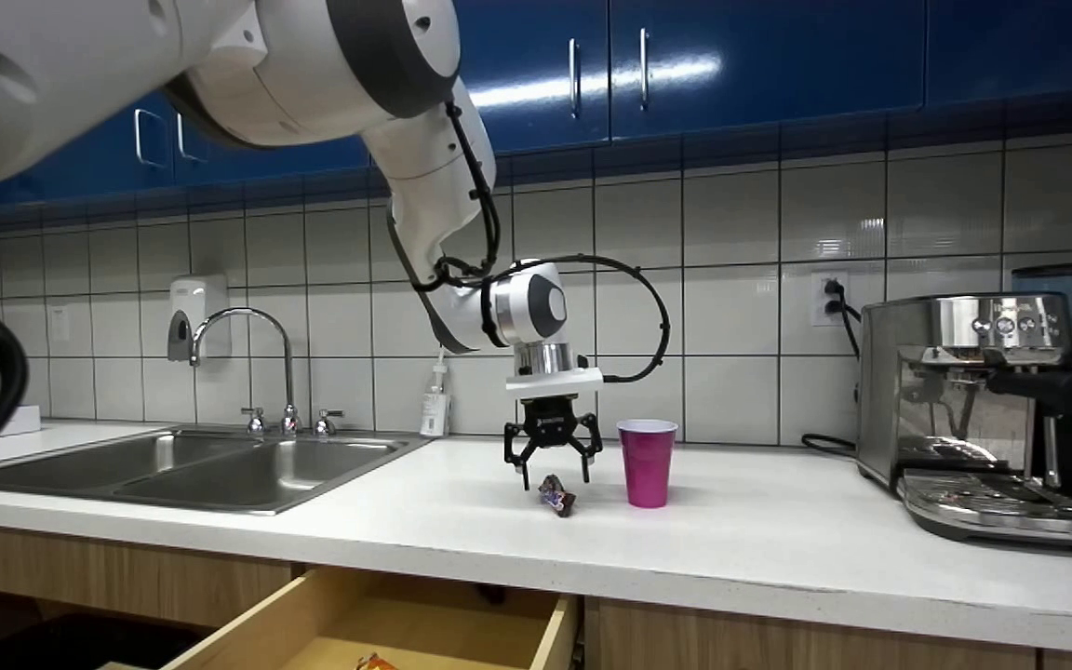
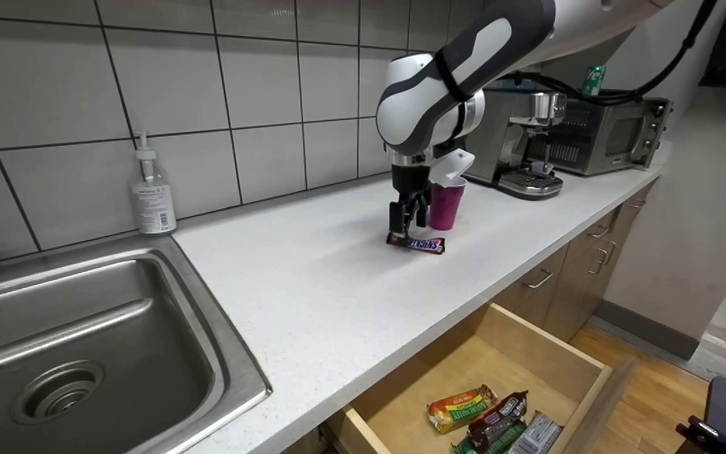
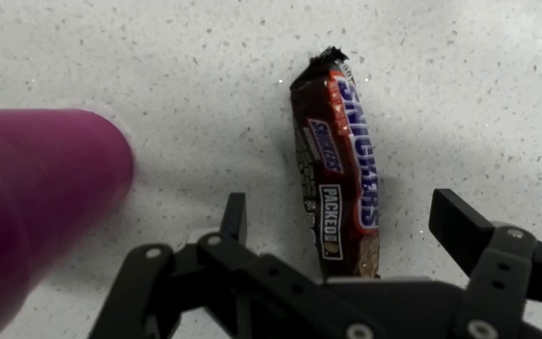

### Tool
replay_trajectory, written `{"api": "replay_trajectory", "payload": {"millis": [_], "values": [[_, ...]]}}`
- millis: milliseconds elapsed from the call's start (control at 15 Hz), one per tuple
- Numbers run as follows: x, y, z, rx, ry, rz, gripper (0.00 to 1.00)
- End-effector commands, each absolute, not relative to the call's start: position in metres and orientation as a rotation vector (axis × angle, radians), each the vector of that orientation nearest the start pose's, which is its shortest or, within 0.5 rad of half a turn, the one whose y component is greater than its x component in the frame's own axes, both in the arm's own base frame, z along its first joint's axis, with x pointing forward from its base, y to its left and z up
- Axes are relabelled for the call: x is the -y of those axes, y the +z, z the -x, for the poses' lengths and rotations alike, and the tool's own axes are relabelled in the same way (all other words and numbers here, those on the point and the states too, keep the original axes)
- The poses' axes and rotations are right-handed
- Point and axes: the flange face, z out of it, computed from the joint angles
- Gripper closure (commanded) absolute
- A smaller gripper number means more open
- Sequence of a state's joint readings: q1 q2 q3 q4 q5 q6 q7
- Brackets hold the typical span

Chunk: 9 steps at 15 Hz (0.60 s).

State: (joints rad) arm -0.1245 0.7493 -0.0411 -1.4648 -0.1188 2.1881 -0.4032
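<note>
The candy bar [image 3: 339,155] runs nearly top-to-bottom, mid wrist view. The wide-spread gripper [image 3: 340,207] holds nothing; a gap leads left to the cup [image 3: 50,174].

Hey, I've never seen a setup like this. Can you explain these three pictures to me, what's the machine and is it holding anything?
The machine is a robot arm; at its end is a gripper, a black tool with two fingers. Two pictures come from cameras outside the robot, in different places. The close-up comes from a camera on its wrist, looking down at the counter. On the counter lies a Snickers bar, with a pink cup upright beside it and a coffee machine farther along. There is also a sink, and below the counter an open drawer with wrapped snacks inside. Nothing is held: the gripper is open, and the close-up shows the bar between its fingers, with a gap on each side.
</note>
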Motion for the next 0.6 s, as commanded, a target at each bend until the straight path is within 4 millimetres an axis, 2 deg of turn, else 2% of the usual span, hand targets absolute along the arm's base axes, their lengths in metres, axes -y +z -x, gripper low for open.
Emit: {"api": "replay_trajectory", "payload": {"millis": [0,467,533], "values": [[0.1205,0.2349,-0.7151,0.476,0.136,3.213,0.0],[0.1198,0.2277,-0.7159,0.472,0.164,3.206,0.0],[0.1197,0.2271,-0.7158,0.471,0.17,3.204,0.05]]}}
